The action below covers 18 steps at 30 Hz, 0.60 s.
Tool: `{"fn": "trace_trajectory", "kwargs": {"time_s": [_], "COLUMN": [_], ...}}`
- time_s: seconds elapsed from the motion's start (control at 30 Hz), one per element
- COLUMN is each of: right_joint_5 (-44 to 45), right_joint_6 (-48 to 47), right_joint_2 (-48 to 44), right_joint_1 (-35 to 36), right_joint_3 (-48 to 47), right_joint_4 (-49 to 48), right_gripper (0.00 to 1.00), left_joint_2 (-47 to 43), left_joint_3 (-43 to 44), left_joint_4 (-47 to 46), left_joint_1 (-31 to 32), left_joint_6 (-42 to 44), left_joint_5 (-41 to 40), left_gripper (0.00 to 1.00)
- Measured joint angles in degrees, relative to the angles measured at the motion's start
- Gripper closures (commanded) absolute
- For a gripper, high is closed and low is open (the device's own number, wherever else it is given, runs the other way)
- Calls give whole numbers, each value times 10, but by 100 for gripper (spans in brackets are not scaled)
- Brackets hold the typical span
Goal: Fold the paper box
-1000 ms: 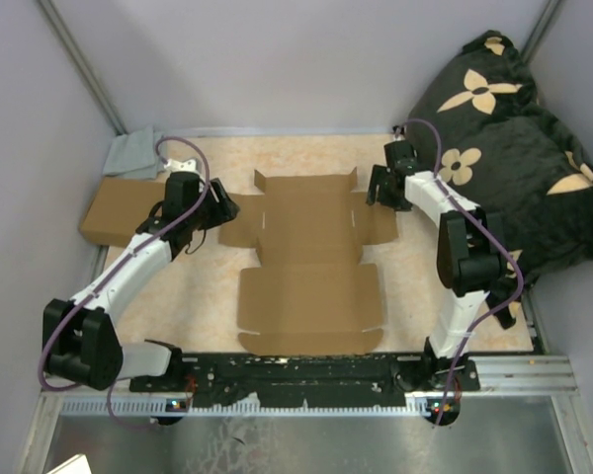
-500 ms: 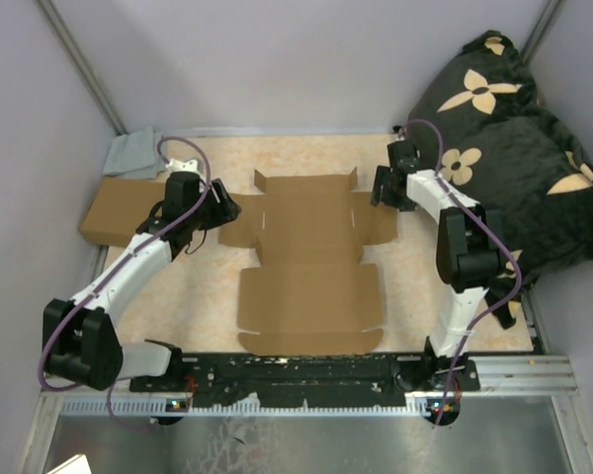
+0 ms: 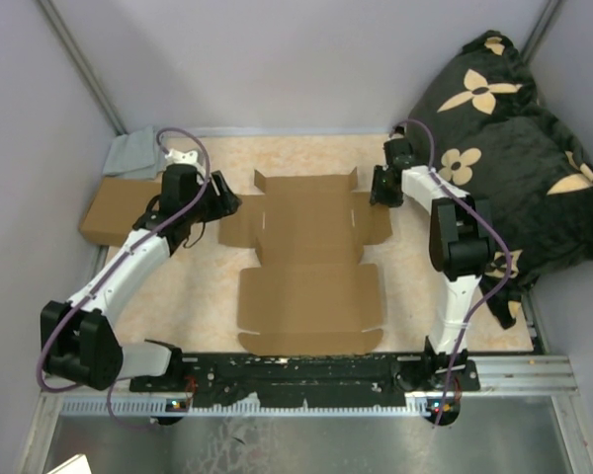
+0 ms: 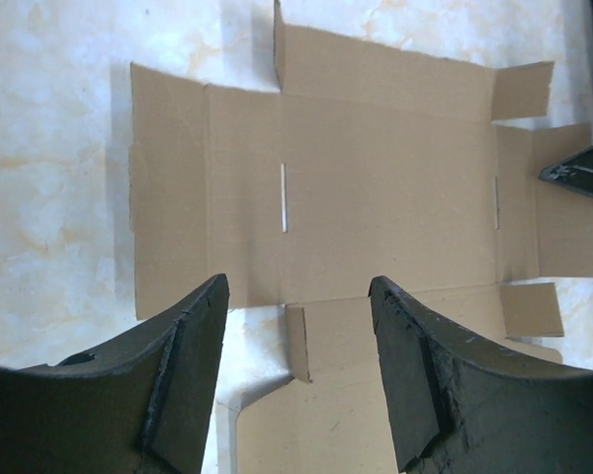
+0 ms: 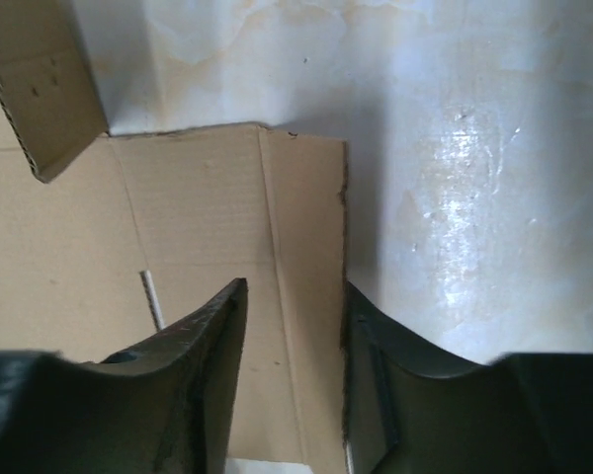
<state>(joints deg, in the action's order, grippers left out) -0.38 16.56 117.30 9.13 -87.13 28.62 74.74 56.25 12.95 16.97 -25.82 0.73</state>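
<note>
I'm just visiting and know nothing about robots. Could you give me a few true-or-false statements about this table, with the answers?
1. The brown corrugated-cardboard paper box lies spread open, not yet folded up. True.
2. The left gripper is clamped shut on a flap. False: its jaws stand open by the sheet's left edge.
3. A black pillow with cream flowers sits at the right. True.
4. The grey cloth lies on the open sheet. False: it is in the far left corner.
5. The right gripper is at the sheet's right side flap. True.

Paper box (image 3: 311,259) between cardboard box (image 3: 114,209), left, and cushion (image 3: 514,148), right.
</note>
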Motion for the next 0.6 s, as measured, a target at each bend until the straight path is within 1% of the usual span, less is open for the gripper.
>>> {"fn": "trace_trajectory", "kwargs": {"time_s": [0.07, 0.1, 0.27, 0.33, 0.47, 0.57, 0.6], "right_joint_5": [-6, -9, -17, -19, -23, -25, -26], "right_joint_6": [-3, -3, -10, -14, -24, -42, -53], "right_joint_2": [0, 0, -17, -43, -123, -211, -249], "right_joint_1": [0, 0, 1, 5, 19, 44, 55], "right_joint_3": [0, 0, 14, 34, 87, 159, 198], "right_joint_4": [-2, -3, -20, -34, -71, -145, -189], "right_gripper": [79, 83, 95, 96, 99, 100, 100], "left_joint_2": [0, 1, 27, 51, 97, 124, 129], "left_joint_3": [12, 20, 76, 117, 190, 238, 249], "left_joint_4": [0, 0, 6, 13, 30, 38, 39], "left_joint_1": [0, 0, 0, 0, 0, 2, 3], "left_joint_6": [4, 7, 27, 40, 65, 90, 98], "left_joint_5": [4, 9, 44, 66, 109, 144, 153], "left_gripper": [35, 35, 34, 34, 33, 32, 31]}}
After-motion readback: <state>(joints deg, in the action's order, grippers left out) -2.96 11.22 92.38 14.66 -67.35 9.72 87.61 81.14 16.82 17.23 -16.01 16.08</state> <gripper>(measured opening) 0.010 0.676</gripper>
